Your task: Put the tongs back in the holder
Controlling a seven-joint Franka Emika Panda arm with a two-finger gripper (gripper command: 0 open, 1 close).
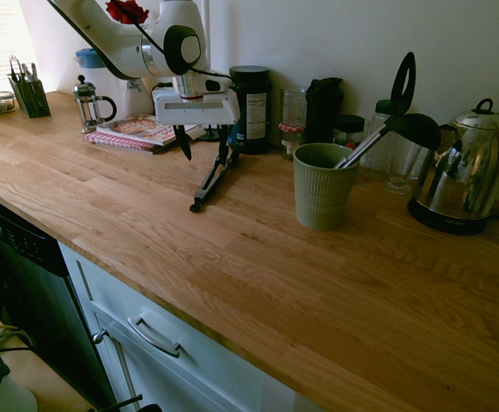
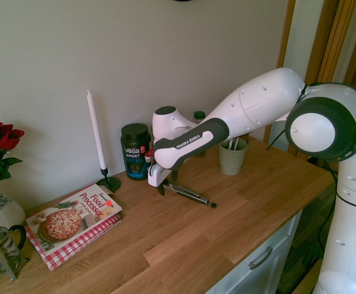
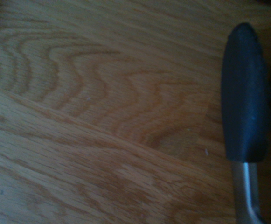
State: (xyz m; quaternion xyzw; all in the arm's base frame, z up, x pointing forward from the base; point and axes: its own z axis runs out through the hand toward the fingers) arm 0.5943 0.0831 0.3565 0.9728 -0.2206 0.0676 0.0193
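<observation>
Zero tongs in the cup so far, so we'd call this early days. Our gripper point(image 1: 207, 149) is down near the counter with the jaws spread wide and nothing pinched. The tongs point(image 1: 208, 184) lie on the wood right by the jaws, one end poking out from under them. We still need the grab, the lift, the carry and the drop into the cup point(image 1: 321, 204), which stands upright well apart from the jaws and already has a ladle point(image 1: 416, 130) in it. Looks like we'd have to tip the tongs upright too.

Stuff we can read: "Vega Sport" on the dark tub point(image 2: 135, 154) just behind the jaws, "Food Processor" on the book point(image 2: 64, 225) on the jaws' other side from the cup, and "Franka Emika" on the arm point(image 2: 193, 144).
</observation>
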